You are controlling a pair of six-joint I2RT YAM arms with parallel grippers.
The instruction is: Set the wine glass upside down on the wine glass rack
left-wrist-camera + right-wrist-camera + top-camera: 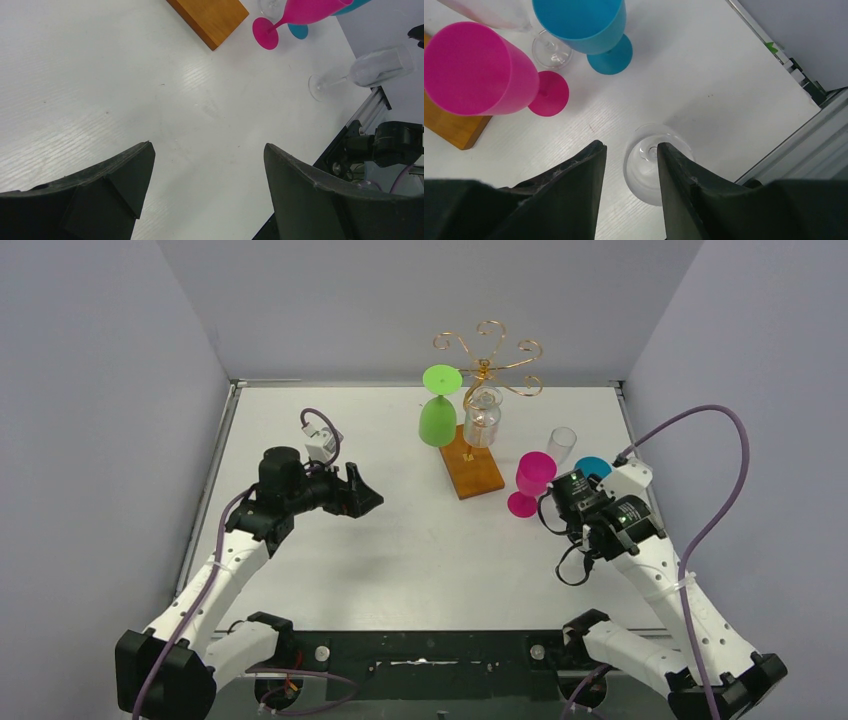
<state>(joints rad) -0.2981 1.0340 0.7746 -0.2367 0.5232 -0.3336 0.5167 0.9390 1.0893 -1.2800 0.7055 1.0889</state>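
Observation:
The wine glass rack has gold wire spiral arms (487,352) on an orange-brown wooden base (472,465). A green glass (438,408) and a clear glass (483,416) hang upside down on it. A clear wine glass (649,167) stands upright on the table right under my right gripper (630,145). That gripper is closing; its right finger overlaps the bowl, its left finger is outside the rim, and contact cannot be told. This glass also shows in the left wrist view (380,67). My right gripper (572,508) hides it from above. My left gripper (365,498) is open and empty over bare table.
A pink glass (532,482), a blue glass (592,468) and another clear glass (562,444) stand upright between the rack base and my right gripper. They also show in the right wrist view: pink (474,70), blue (584,20). The table's right edge (774,145) is close.

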